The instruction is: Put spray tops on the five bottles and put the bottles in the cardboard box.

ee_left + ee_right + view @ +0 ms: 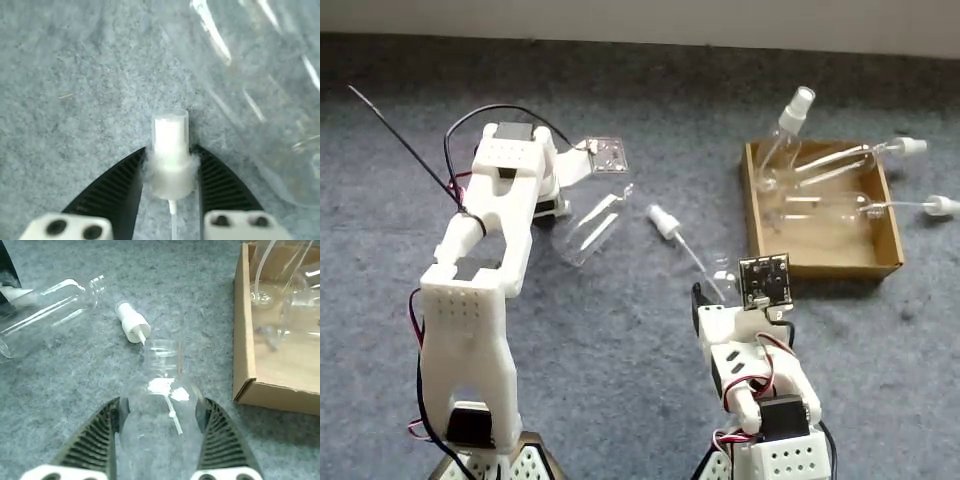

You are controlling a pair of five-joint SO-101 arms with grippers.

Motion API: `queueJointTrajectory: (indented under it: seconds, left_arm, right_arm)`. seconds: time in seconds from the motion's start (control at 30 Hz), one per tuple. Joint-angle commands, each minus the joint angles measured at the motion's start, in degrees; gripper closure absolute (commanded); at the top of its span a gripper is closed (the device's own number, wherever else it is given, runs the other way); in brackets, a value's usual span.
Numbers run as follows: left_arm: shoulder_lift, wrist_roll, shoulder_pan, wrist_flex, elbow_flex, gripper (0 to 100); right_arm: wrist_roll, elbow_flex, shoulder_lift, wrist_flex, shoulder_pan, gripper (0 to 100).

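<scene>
Spray top (663, 220) (loose) lies between a bottle (590, 228) and cardboard box (825, 268).

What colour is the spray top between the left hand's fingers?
White. The spray top in the left hand shows best in the left wrist view.

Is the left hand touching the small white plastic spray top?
Touching. Left wrist view: the left hand has both fingers pressed against the spray top.

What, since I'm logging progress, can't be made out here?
Right wrist view: brown cardboard box cut by the edge; its clear bottles uncountable.
Left wrist view: lying clear plastic bottle runs off the edge; mouth unseen.
High view: right arm covers most of the clear plastic bottle in the right claw.
</scene>
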Motion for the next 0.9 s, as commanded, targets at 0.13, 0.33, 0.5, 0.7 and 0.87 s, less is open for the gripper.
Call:
queueJointTrajectory:
  seconds: [0.13, 0.33, 0.5, 0.7, 0.87]
  left_arm:
    - [-0.3, -0.3, 1.1, 8.9, -3.0, 97]
    - [-6.0, 6.2, 0.7, 15.5, -9.8, 97]
    - [-11.6, 23.6, 1.0, 19.9, -14.7, 97]
    - [-18.3, 47.6, 4.3, 22.3, -18.2, 97]
    - [-25.4, 62.5, 7.7, 22.6, -21.4, 97]
  right_arm:
    - [-0.1, 3.5, -1.4, -1.5, -0.3, 96.4]
    - [0.0, 3.6, -1.4, -1.5, -5.0, 96.4]
    - [0.0, 3.2, -1.5, -1.6, -7.6, 96.4]
    - [0.0, 3.4, -1.5, -6.8, -16.9, 96.4]
    - [5.0, 3.4, -1.5, -13.8, -25.1, 96.5]
